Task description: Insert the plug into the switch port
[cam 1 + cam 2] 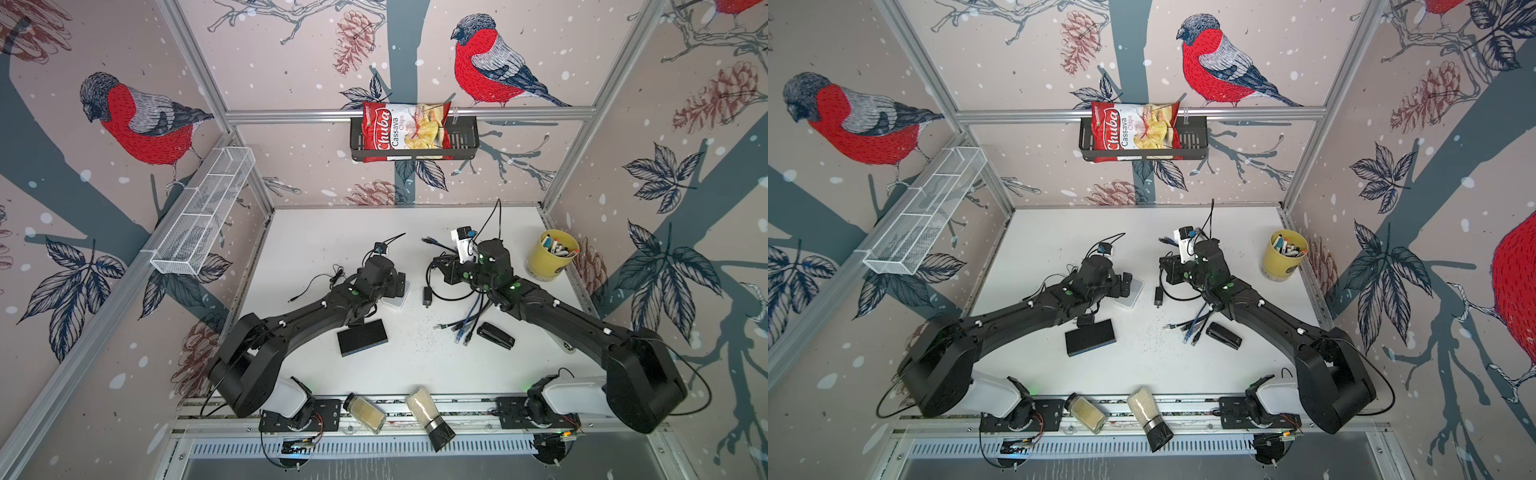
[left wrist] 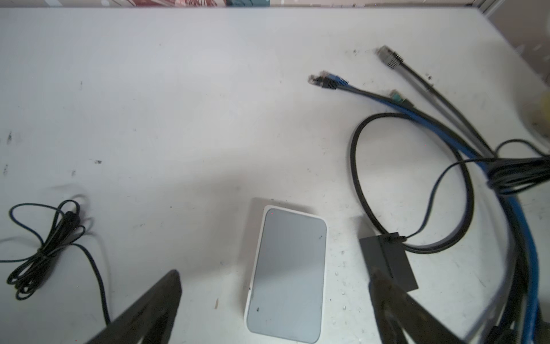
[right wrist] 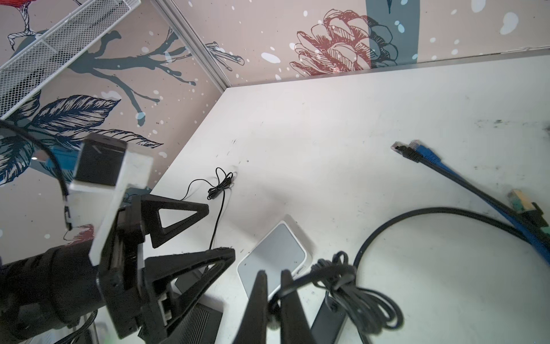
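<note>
Left gripper (image 2: 273, 271): jaws spread as wide as they go. Nothing gripped.

Switch (image 2: 287, 274): white, flat on table (image 2: 178, 104), straight under the gap between the left jaws, long side running along the fingers. Contact with either finger: cannot tell. Ports not visible in any view.

Right gripper (image 3: 273, 272): jaws closed almost together, pinching one strand of black cord (image 3: 342, 286). Rest of cord bunched in loose coils just beside the right fingertips. Cord's own end not seen. In the right wrist view, switch sits just beyond the right fingertips.

Adapter (image 2: 387, 262): black block on table just outside one left finger, partly hidden by it.

Plugs (image 2: 324, 81): black and blue network pair lying together on table, well ahead of the left jaws and off toward the right arm. Grey plug (image 2: 387, 56) farther out, green plug (image 2: 397, 96) a little nearer. All loose on table, apart from both jaws. Which one belongs in the switch: cannot tell.

Knotted lead (image 2: 44, 247): on table outside the other left finger, its strand running out of sight behind it.
</note>
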Robot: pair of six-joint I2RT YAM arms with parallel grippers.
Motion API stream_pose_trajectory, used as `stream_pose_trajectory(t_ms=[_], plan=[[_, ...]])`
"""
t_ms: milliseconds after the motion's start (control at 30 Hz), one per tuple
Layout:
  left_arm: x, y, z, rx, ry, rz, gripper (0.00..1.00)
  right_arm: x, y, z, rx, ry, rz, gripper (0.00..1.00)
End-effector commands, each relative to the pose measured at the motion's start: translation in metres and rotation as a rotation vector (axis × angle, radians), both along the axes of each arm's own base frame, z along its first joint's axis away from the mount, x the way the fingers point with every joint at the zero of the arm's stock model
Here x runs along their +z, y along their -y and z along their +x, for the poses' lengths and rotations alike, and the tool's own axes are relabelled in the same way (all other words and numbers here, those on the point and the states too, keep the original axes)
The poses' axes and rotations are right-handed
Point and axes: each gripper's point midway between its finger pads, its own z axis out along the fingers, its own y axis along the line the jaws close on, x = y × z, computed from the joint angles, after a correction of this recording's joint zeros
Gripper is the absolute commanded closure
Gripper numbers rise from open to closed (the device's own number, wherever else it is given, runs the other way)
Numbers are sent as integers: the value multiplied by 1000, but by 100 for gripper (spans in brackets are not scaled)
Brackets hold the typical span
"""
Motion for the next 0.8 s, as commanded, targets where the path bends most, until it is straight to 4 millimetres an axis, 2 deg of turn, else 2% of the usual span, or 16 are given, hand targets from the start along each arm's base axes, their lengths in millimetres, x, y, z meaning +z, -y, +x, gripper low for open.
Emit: stream_pose_trajectory(t_ms=[0, 133, 233, 333, 533, 767], plan=[[-24, 2, -14, -42, -145, 56, 3, -2, 4, 1, -6, 10, -17, 100], [-35, 13, -11, -82, -223, 99, 5, -5, 7, 2, -9, 6, -21, 100], [-53, 16, -12, -105, -310, 158, 10, -6, 9, 3, -11, 4, -22, 100], [-65, 21, -11, -121, -369, 193, 10, -7, 11, 3, -12, 6, -24, 100], [-81, 23, -7, -129, -447, 260, 7, -7, 15, 1, -19, 14, -18, 100], [-101, 19, -8, -122, -523, 332, 13, -8, 19, 1, -28, 18, -13, 100]])
